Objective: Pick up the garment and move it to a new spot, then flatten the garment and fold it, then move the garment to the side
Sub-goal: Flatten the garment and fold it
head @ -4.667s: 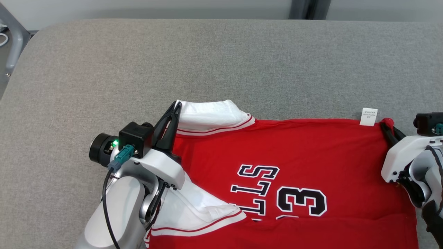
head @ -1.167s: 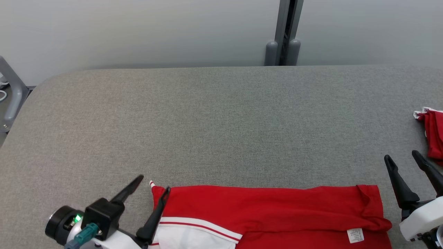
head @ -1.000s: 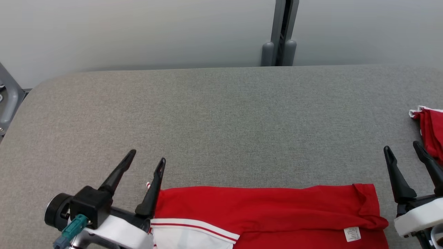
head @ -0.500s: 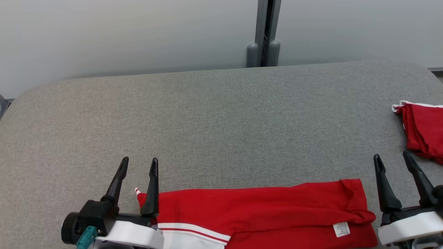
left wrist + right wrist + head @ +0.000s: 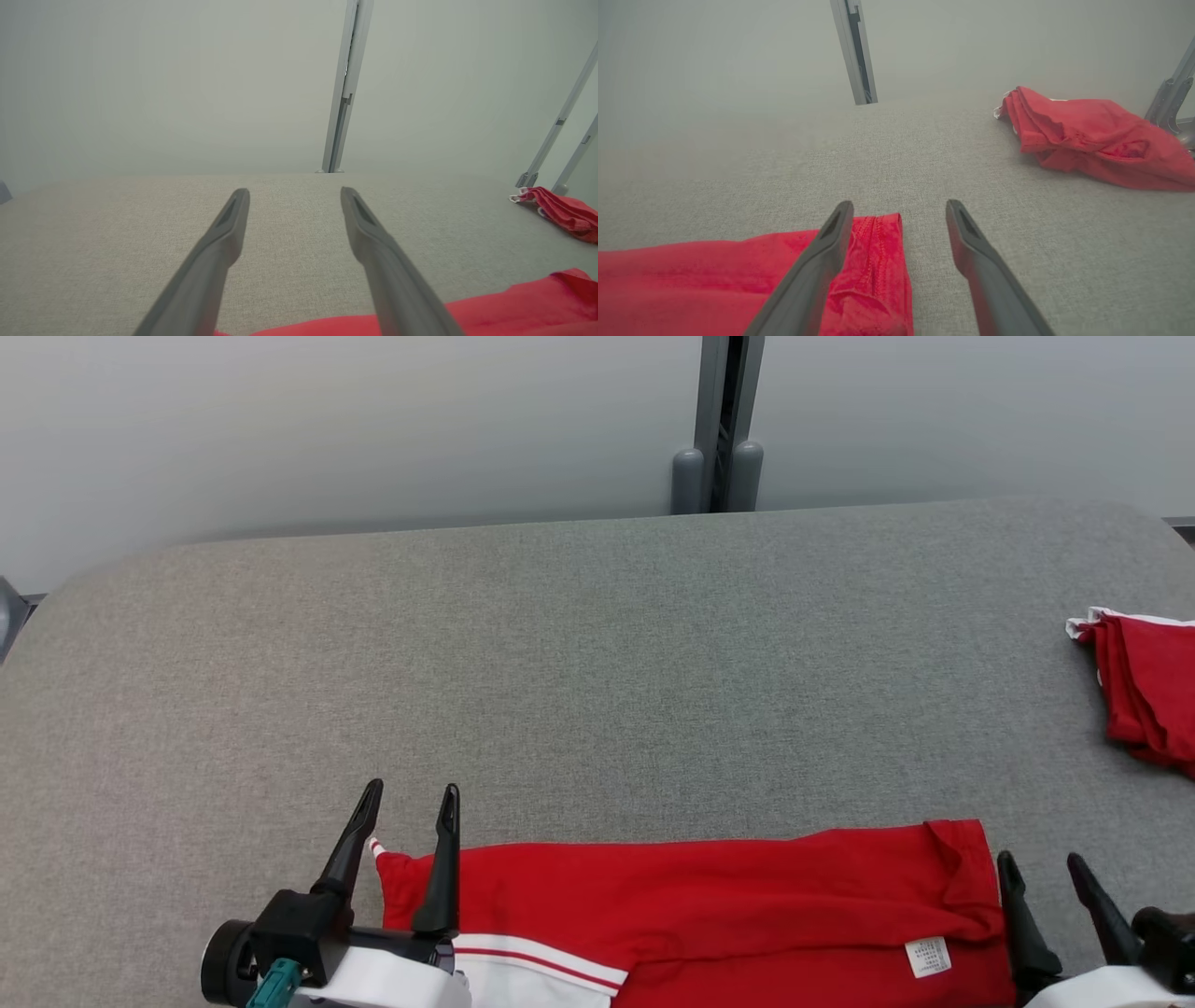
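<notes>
Along the near edge of the bench (image 5: 560, 663), our folded red shirt (image 5: 709, 896) is lying. We are holding both pincers open, left pincer (image 5: 414, 788) at its left corner, right pincer (image 5: 1038, 856) beside its right end. Soft and limp, it is likely needing pinches at both corners.

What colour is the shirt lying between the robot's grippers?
Red, with a white sleeve; the shirt shows best in the head view.

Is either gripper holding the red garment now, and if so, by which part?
Nothing is held: the left gripper and the right gripper stand open near the far corners of the red garment.
</notes>
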